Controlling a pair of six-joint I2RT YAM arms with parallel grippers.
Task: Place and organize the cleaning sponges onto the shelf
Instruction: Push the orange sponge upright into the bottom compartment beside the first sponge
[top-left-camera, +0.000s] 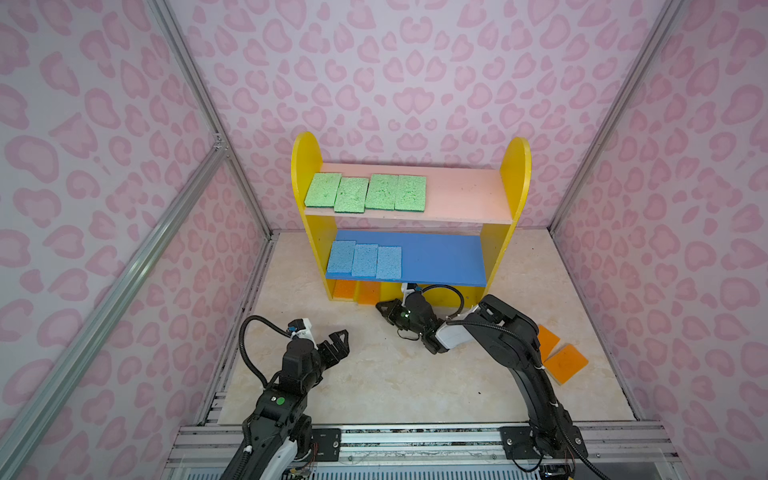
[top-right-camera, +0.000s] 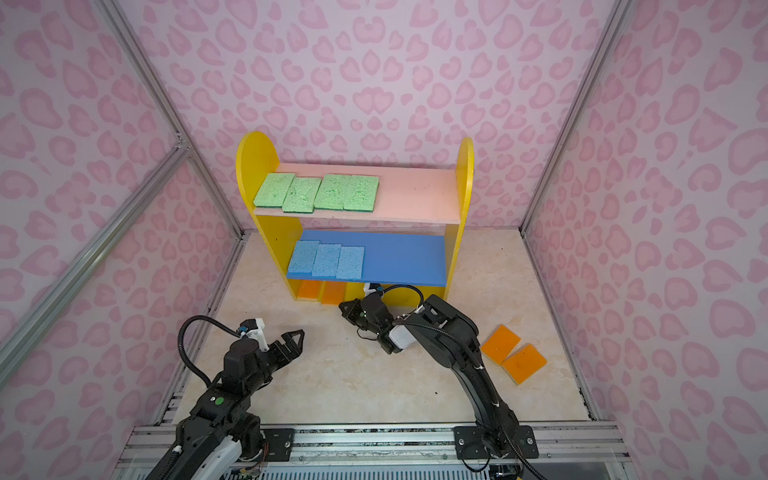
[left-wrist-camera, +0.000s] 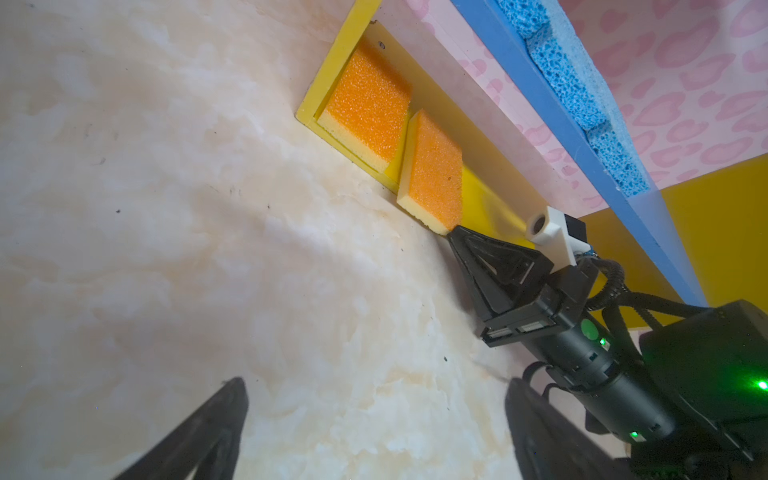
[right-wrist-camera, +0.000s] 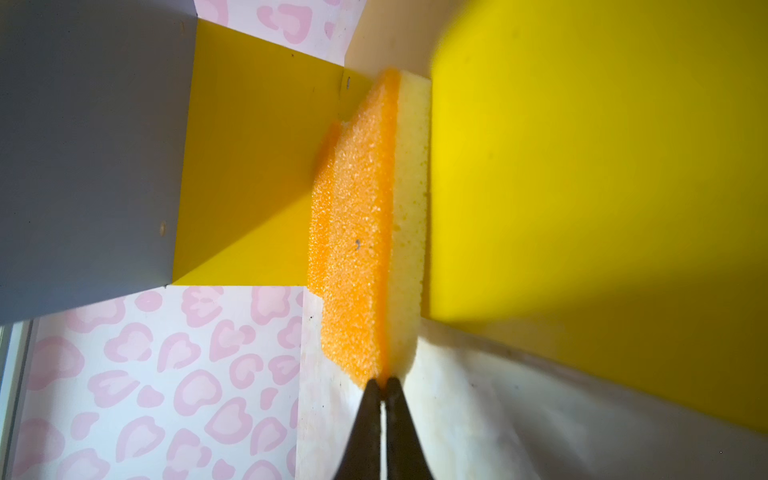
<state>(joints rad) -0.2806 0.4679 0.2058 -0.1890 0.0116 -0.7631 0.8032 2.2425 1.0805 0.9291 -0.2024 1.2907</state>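
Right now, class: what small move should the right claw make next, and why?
Probably push the skewed orange sponge deeper onto the base. The shut right claw meets its corner, and the sponge overhangs the front edge.

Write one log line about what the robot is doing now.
right tool: shut, tips at corner of second orange sponge on yellow base | left tool: open, empty | table: two orange sponges waiting

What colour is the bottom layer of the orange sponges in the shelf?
Pale yellow; the sponges show it best in the left wrist view.
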